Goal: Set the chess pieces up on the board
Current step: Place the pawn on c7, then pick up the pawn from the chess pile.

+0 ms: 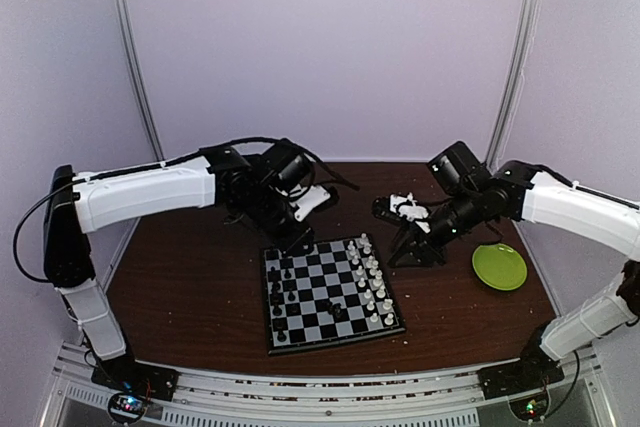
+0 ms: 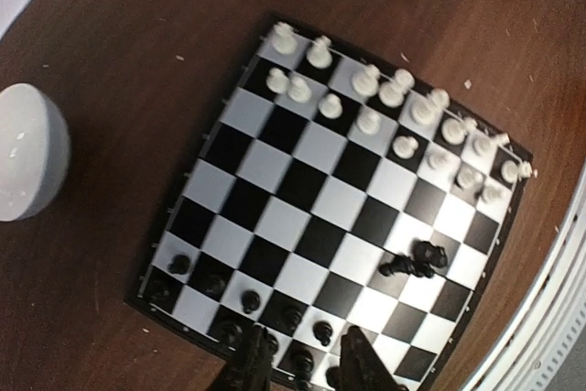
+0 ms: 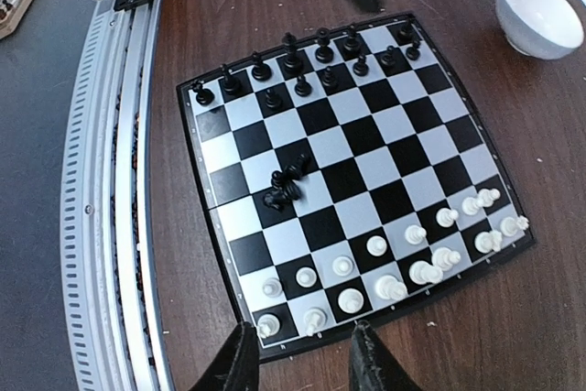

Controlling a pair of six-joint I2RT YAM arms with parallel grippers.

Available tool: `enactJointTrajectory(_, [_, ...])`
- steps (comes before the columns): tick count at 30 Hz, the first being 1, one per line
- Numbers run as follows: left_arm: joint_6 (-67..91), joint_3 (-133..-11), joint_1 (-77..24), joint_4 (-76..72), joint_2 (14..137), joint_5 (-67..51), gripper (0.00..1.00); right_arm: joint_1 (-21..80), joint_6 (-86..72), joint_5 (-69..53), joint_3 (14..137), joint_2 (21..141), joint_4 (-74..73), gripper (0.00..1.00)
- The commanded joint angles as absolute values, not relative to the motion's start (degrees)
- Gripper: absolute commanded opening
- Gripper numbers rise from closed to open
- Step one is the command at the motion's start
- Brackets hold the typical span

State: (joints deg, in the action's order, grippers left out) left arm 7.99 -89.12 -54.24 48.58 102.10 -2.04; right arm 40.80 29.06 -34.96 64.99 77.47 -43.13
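Note:
The board (image 1: 318,335) lies at the table's near middle. Black chess pieces (image 3: 291,63) stand along its left rows and white chess pieces (image 3: 377,246) along its right rows. A few black pieces (image 2: 417,261) lie tipped in a heap on the middle squares. My left gripper (image 2: 305,329) hovers over the black rows at the board's far left corner (image 1: 300,240). Its jaws stand apart, with black pawns (image 2: 324,332) beneath the gap and nothing clamped. My right gripper (image 3: 303,327) is open above the white side's edge, beside the board's far right (image 1: 405,252).
A white bowl (image 2: 23,153) sits on the table beyond the board's far edge. A green plate (image 1: 499,267) lies to the right of the board. Pale crumbs (image 2: 469,84) dot the brown table near the white side. A metal rail (image 3: 110,226) runs along the near edge.

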Motion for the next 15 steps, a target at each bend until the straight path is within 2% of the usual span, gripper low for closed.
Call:
enactJointTrajectory(1, [10.4, -86.8, -46.7, 38.7, 96.9, 0.2, 0.28, 45.7, 29.6, -31.2, 68.0, 82.8, -44.3, 0.35])
enactJointTrajectory(8, [2.2, -90.6, -34.4, 35.1, 93.1, -3.1, 0.36, 52.2, 28.9, -25.3, 76.1, 95.3, -45.0, 0.32])
enactJointTrajectory(12, [9.9, -82.3, -26.9, 23.4, 90.0, -18.4, 0.37, 54.5, 29.0, -23.3, 81.8, 102.5, -46.5, 0.31])
enactJointTrajectory(15, [12.2, -77.8, -23.5, 20.0, 88.0, -21.6, 0.37, 55.5, 29.2, -22.7, 84.5, 106.2, -47.2, 0.31])
